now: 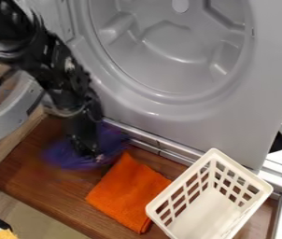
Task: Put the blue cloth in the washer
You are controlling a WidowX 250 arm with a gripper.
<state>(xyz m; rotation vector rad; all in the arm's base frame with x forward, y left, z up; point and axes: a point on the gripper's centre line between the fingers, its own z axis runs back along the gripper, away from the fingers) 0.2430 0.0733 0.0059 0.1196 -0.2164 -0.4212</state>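
At the far left, the round door (3, 128) of the washer (268, 70) is seen swung open. The arm (59, 77) is brought in from the upper left corner, slanted down and rightward across the door's edge, then bent more steeply so that the pincer (92, 154) is pointed down at the wooden bench (28, 175). From its tip the blue cloth (62, 156) hangs above the bench, outside the drum (168, 51); the pincer is pressed together on it. Just right, a folded orange cloth (128, 191) is laid, followed by a white slatted basket (243, 169).
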